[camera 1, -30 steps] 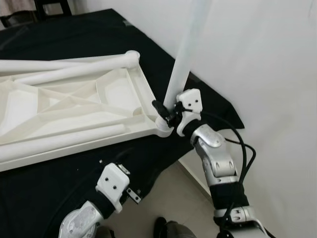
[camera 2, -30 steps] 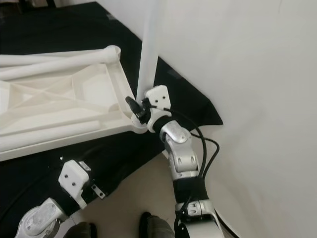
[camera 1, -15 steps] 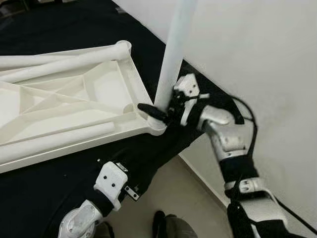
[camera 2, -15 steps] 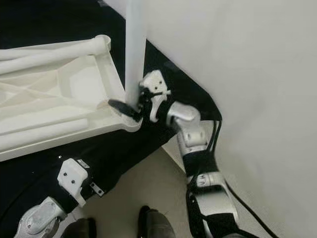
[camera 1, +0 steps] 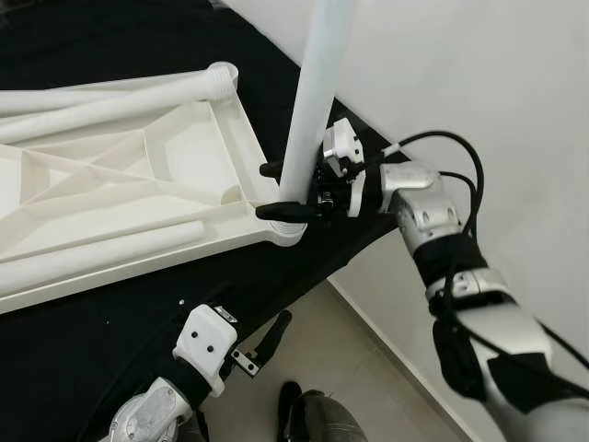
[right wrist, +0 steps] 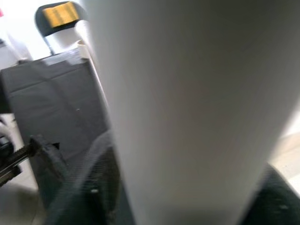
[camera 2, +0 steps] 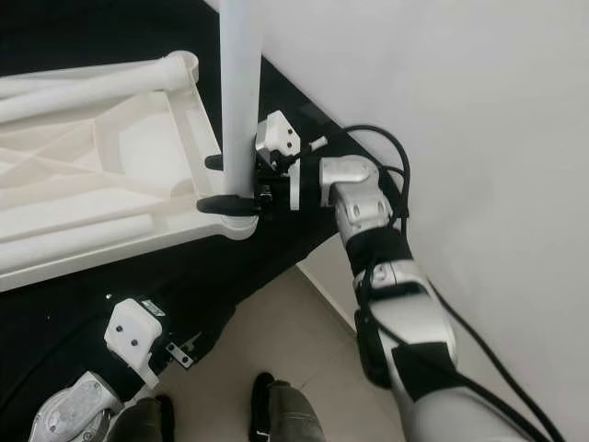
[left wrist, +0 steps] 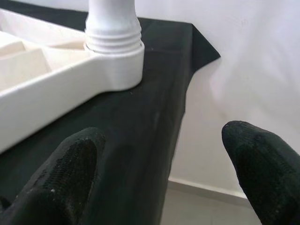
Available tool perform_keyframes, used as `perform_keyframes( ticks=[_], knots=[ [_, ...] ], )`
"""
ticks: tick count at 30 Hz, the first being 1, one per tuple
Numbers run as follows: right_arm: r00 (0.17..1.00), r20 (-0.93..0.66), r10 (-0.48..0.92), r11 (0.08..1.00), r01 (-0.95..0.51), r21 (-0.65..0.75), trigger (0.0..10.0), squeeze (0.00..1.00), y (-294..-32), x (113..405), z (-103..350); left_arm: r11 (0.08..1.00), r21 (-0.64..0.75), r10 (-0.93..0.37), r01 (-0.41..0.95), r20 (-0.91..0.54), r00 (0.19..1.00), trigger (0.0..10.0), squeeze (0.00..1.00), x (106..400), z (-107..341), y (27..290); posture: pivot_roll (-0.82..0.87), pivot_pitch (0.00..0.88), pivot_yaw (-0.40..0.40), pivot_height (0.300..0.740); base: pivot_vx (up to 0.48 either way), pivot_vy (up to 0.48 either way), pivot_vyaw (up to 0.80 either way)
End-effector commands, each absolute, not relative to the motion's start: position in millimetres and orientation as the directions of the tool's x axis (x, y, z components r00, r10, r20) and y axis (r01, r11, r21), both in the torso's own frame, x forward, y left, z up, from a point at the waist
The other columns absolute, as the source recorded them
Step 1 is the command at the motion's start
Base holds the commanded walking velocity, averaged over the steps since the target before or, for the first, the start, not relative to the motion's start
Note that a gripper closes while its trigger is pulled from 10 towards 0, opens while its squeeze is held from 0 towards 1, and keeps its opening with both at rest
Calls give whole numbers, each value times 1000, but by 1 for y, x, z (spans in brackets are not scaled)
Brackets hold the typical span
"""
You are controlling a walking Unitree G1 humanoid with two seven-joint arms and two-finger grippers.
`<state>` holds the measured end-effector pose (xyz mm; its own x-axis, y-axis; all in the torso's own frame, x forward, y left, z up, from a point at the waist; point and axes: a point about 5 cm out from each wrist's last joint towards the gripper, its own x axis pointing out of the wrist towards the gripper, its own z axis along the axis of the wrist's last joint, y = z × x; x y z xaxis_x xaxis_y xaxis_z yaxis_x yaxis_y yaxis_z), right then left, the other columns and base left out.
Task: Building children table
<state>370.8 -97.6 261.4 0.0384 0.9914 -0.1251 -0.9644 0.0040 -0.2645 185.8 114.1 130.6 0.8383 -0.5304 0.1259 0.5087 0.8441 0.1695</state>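
My right claw (camera 1: 276, 191) is at the centre of the head view, its two black fingers (camera 1: 287, 211) set one on each side of the white table leg (camera 1: 313, 101), pinching it just above where it enters the corner socket. That leg stands upright and runs out through the top of the frame; in the right wrist view it is a broad, blurred white column (right wrist: 187, 108) right in front of the lens. The socket belongs to the white tabletop (camera 1: 138, 184), which lies upside down across the left half of the frame with its ribbed underside showing. Three more white legs lie loose on it, two along its upper edge (camera 1: 110, 101) and one along its lower edge (camera 1: 101, 253). The tabletop rests on a surface covered by a black cloth (camera 1: 110, 322), whose edge hangs down beside a white wall (camera 1: 479, 83) on the right. My left claw (left wrist: 159, 173) hangs low at the bottom left of the head view, fingers spread apart and holding nothing; its wrist view looks across the cloth to the threaded base of the leg in the socket (left wrist: 114, 42). Pale floor tiles (camera 1: 368, 368) show at the bottom centre.
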Motion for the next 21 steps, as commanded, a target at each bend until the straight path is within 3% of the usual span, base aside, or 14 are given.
perform_keyframes(
  ticks=[1, 8, 13, 15, 16, 17, 18, 19, 21],
  knots=[
    [-19, -128, 992, -53, -963, -263, 0, 0, -94, 368, 258, 839, 174, -538, 516, 117, 835, 10000, 0, 182, 130, 111, 216, 278, -159, 740, 0, 0, 0],
    [-21, -125, 992, -52, -965, -257, 0, 0, -95, 370, 257, 838, 172, -539, 518, 116, 834, 10000, 0, 182, 131, 110, 200, 278, -163, 740, 0, 0, 0],
    [88, -83, 993, 61, -956, -288, 0, 0, -106, 370, 245, 839, 166, -538, 518, 119, 834, 10000, 0, 182, 131, 109, 177, 275, -161, 740, 0, 0, 0],
    [211, -35, 977, 193, -941, -279, 0, 0, -111, 372, 233, 838, 163, -541, 522, 119, 832, 10000, 0, 182, 130, 109, 166, 274, -160, 740, 0, 0, 0],
    [340, -25, 940, 324, -914, -246, 0, 0, -110, 373, 219, 836, 161, -543, 524, 118, 831, 10000, 0, 182, 130, 110, 151, 271, -162, 740, 0, 0, 0],
    [588, 37, 808, 583, -787, -201, 0, 0, -107, 374, 198, 836, 158, -545, 526, 118, 830, 10000, 0, 182, 130, 110, 140, 267, -166, 740, 0, 0, 0],
    [782, 89, 617, 786, -606, -123, 0, 0, -106, 369, 181, 836, 154, -544, 526, 118, 830, 10000, 0, 183, 129, 112, 137, 260, -157, 740, 0, 0, 0],
    [846, 60, 530, 848, -526, -61, 0, 0, -101, 356, 159, 836, 152, -545, 527, 118, 830, 10000, 0, 185, 129, 112, 146, 268, -148, 740, 0, 0, 0],
    [861, 50, 506, 862, -504, -51, 0, 0, -95, 344, 148, 834, 157, -547, 529, 116, 829, 10000, 0, 186, 129, 112, 148, 268, -144, 740, 0, 0, 0]
  ],
)
